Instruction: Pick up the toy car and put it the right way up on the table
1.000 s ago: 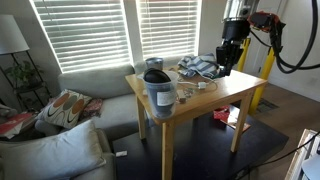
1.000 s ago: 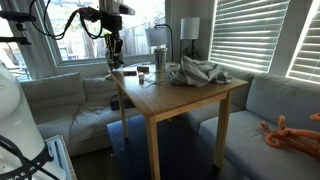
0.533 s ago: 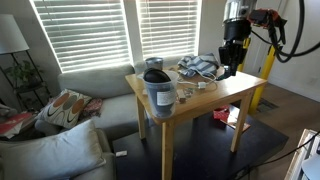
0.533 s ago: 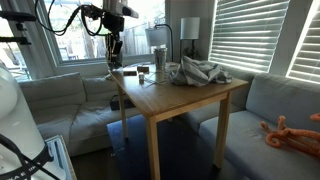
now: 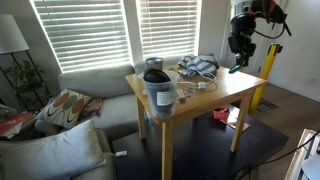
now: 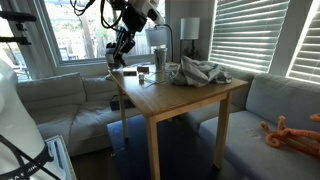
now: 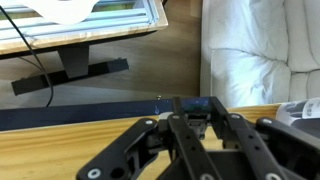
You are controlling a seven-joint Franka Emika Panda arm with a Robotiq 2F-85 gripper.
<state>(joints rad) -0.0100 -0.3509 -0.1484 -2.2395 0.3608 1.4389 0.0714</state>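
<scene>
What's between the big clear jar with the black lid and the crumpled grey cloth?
Small pale objects, too tiny to name, on the light wooden table; an exterior view shows them.

No legible text anywhere.

Toy car (image 7: 197,104): small, dark blue body. Visible in the wrist view only as a short glossy strip between the two fingers of the gripper (image 5: 236,64). Clamped from both sides, jaws closed against it. Held in the air, clear of the table (image 5: 215,95), over the tabletop's edge near one corner. In an exterior view, seen only as a tiny blue-green speck at the fingertips. Wheels not made out. Right way up or inverted: cannot be told. Detail too small to resolve in both exterior views.
</scene>
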